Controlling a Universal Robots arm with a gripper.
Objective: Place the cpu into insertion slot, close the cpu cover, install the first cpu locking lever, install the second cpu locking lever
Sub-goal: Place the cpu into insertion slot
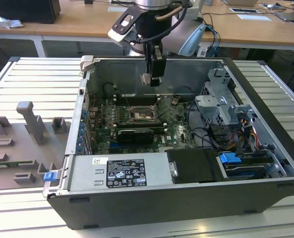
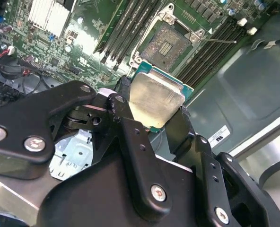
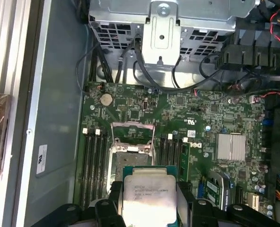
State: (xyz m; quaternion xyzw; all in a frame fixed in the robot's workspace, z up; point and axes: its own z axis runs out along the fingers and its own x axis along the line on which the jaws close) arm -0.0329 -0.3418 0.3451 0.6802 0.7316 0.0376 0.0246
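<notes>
Jaws are set to the width of the cpu (image 2: 156, 101) and clamp it by two opposite edges; in both wrist views we see a black finger (image 2: 178, 130) pressed against each side of the chip. The gripper (image 1: 148, 78) hangs above the insertion slot (image 1: 139, 115), well apart from it, inside the open computer case (image 1: 256, 79). The cpu lies flat between the jaws with its pale metal top facing the wrist cameras and its green edge showing on the side nearest the insertion slot. In the first wrist view the chip overlaps the near edge of the insertion slot, so we cannot tell exactly how the two line up. The dark centre of the insertion slot lies bare in the second wrist view, framed by its silver rim. In the first wrist view the cpu cover (image 3: 132, 128) stands swung up off the insertion slot, at the edge of the slot that faces the metal drive cage (image 3: 163, 28). A thin wire lever (image 2: 220, 40) sticks out just beside the insertion slot. Long black memory slots (image 3: 95, 161) run along two opposite sides of the insertion slot on the green motherboard (image 3: 196, 109).
</notes>
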